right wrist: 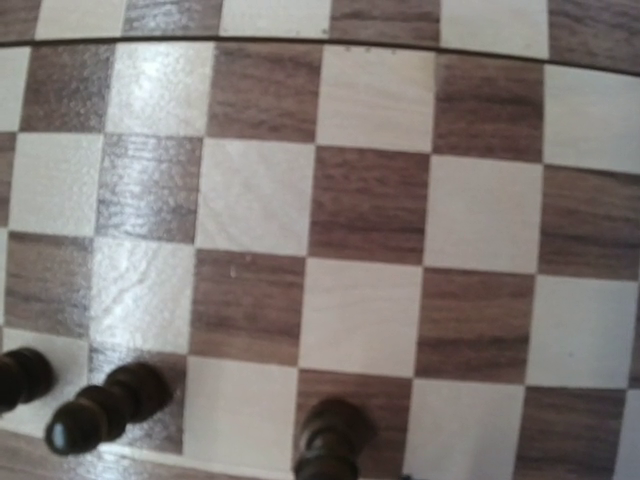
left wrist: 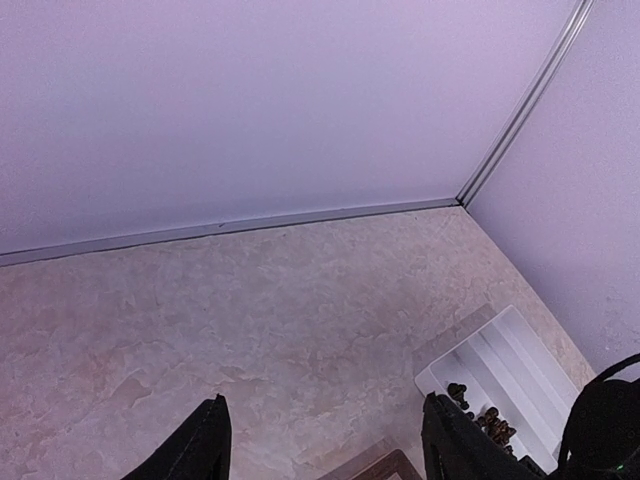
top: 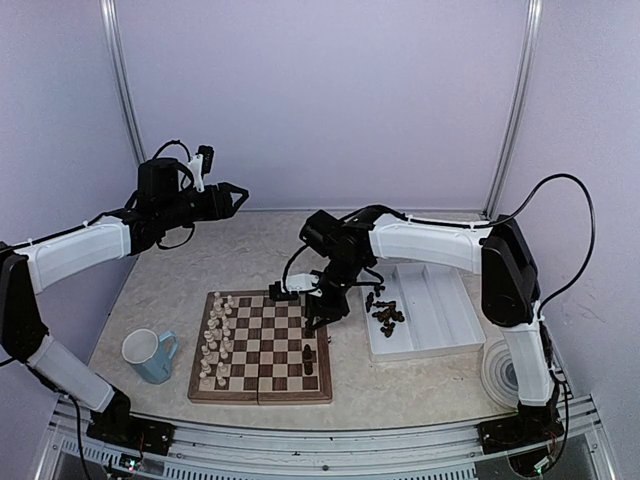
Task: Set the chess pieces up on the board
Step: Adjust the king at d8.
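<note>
The checked wooden board has bare squares down its middle, between cream-white figures crowding its left columns and dark carved figures on its right edge.

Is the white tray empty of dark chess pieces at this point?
Not empty. A cluster of dark chess pieces lies in the white tray, on the side nearest the board.

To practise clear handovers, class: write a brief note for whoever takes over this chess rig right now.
Left gripper: open, empty, raised over the table's far left.
Right gripper: low over the board's right edge; open or shut unclear.
Done: cream pieces stand in two rows on the left; a few dark pieces stand near the right edge.
Left: other dark pieces lie heaped in the white tray.
</note>
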Available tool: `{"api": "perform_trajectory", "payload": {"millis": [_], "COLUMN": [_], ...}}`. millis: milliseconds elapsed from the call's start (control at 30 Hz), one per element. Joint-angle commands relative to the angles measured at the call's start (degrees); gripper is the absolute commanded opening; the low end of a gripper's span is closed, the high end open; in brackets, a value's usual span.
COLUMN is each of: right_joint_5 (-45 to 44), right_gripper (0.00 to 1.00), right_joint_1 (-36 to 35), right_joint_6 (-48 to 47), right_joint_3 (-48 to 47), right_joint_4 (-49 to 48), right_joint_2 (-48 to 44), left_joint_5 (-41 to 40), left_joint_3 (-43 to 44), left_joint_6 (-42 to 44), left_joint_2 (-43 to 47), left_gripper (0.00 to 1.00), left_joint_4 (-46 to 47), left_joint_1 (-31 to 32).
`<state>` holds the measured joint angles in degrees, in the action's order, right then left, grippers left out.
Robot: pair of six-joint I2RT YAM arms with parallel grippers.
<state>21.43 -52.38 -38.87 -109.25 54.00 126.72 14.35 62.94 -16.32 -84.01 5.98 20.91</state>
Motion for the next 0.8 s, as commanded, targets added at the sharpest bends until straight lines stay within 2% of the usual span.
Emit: {"api": "perform_trajectory", "payload": {"millis": [0, 233, 767], "right_joint_5": [1.8, 2.0, 1.4], "right_gripper": [0.32, 0.22, 0.28], "right_joint_1": [0.2, 0.2, 0.1], "right_joint_6": [0.0, 0.3, 0.6], "right_joint_3": [-2.2, -2.7, -3.0], "right_joint_4": [0.0, 0.1, 0.2], "right_joint_2": [1.4, 2.1, 3.0], "left_joint_5": [0.4, 0.5, 1.0], "left_joint_3": [-0.2, -0.2, 0.1], "left_joint_6": [0.2, 0.3, 0.4], "left_joint_2": [-0.4, -0.4, -0.8], "left_gripper": [0.65, 0.65, 0.65], "left_joint_4": [0.7, 0.6, 0.3], "left_joint_1": [-0.5, -0.5, -0.4]}}
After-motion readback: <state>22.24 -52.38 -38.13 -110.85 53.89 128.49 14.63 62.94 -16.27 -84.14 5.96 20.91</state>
